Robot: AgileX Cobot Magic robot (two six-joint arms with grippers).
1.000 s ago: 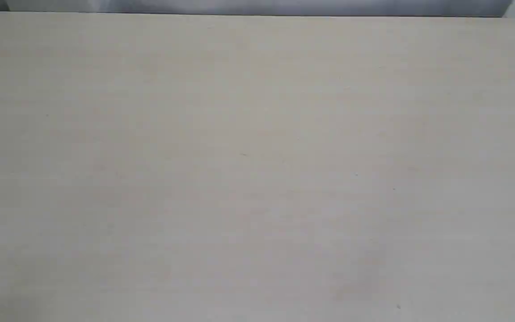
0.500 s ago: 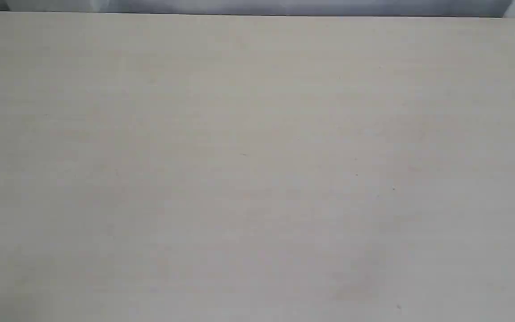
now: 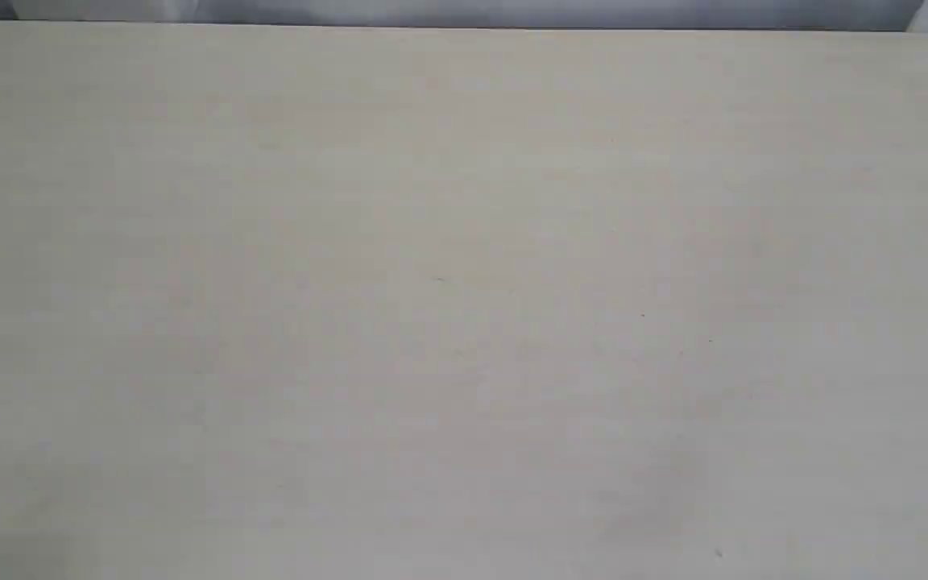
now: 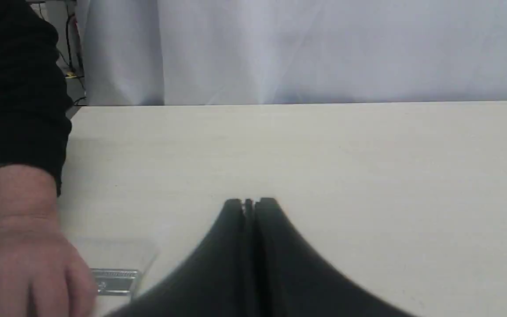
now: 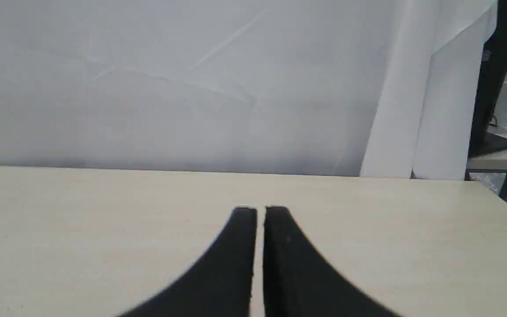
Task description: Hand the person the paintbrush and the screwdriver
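In the left wrist view the person's hand [image 4: 20,259], with a dark sleeve [image 4: 16,88] above the wrist, rests over the paintbrush [image 4: 115,264]; only its pale bristles and silver band show beside the fingers, and the handle is hidden. My left gripper [image 4: 249,203] is shut with nothing in it, a short way from the brush. My right gripper [image 5: 260,211] is shut over bare table, holding nothing. The screwdriver is out of view. The exterior view shows only the pale table [image 3: 464,306], with no gripper or tool in it.
A white cloth backdrop [image 5: 170,88] hangs behind the table's far edge. A dark monitor stand on a side desk [image 5: 491,141] shows past the table's corner. Cables [image 4: 71,48] hang behind the person's arm.
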